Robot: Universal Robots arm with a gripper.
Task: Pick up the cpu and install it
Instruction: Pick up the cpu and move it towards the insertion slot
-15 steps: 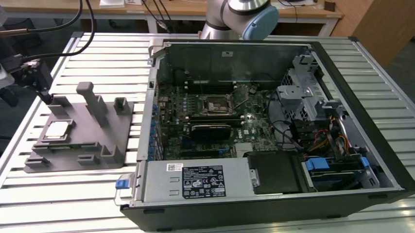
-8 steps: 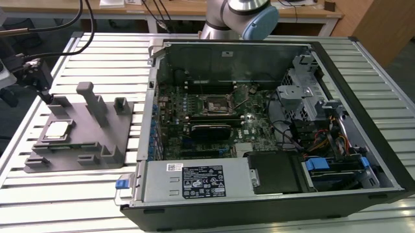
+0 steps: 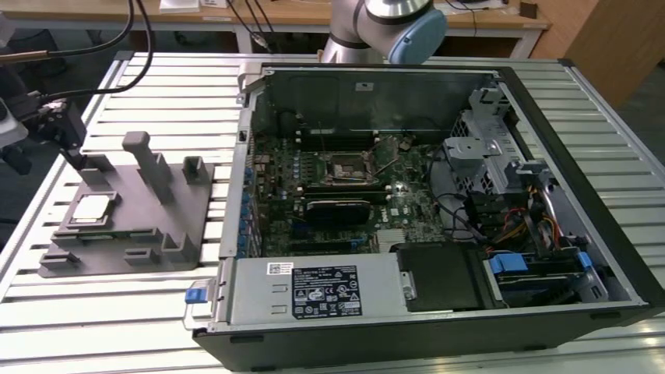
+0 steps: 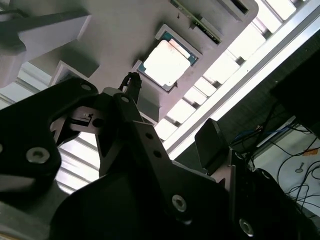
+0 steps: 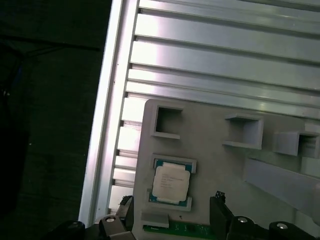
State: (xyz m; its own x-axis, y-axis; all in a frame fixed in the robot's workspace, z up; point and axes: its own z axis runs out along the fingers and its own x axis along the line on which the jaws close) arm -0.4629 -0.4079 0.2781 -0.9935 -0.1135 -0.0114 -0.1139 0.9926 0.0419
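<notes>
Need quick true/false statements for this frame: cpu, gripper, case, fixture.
1. The cpu lies in a recess of the grey fixture block. True.
2. The gripper is shut on the cpu. False: it is open and empty, and the cpu lies in the fixture.
3. The computer case is closed. False: it lies open, with the motherboard exposed.
4. The fixture block stands to the exterior view's left of the case. True.

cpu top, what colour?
Silver-grey metal with a thin green border. The cpu shows best in the first wrist view.
</notes>
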